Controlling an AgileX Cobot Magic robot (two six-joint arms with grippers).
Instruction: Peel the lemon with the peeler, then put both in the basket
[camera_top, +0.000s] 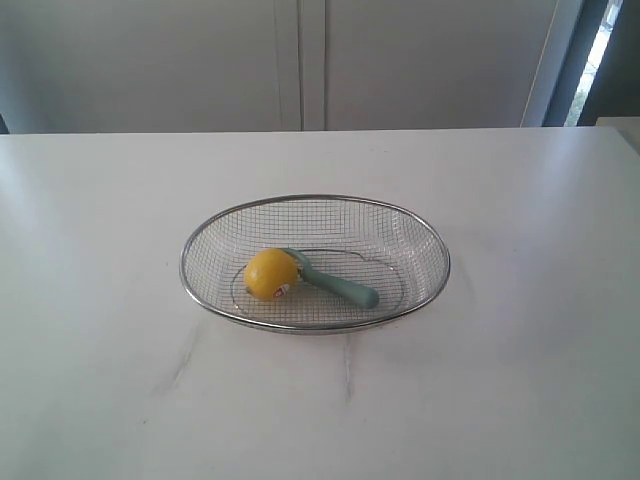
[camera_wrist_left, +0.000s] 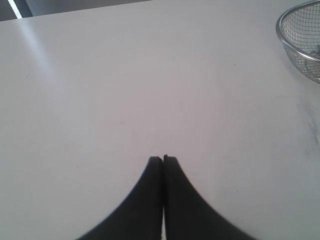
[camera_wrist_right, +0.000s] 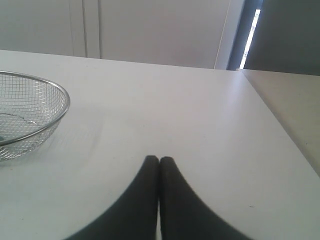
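The yellow lemon (camera_top: 269, 274) with its small red-and-white sticker lies inside the silver wire basket (camera_top: 210, 225) in the middle of the white table. Beside it in the basket rests the peeler (camera_top: 340, 284), its teal handle pointing right and its head against the lemon. Neither arm shows in the exterior view. My left gripper (camera_wrist_left: 163, 159) is shut with nothing in it, over bare table, with the basket's rim (camera_wrist_left: 282, 37) far off at the frame's edge. My right gripper (camera_wrist_right: 159, 159) is shut and empty too, and the basket (camera_wrist_right: 64, 102) is well apart from it.
The white tabletop (camera_top: 500, 380) spreads wide around the basket. Grey cabinet doors (camera_top: 300, 60) stand behind the table's far edge. In the right wrist view the table's side edge (camera_wrist_right: 280, 125) runs close by.
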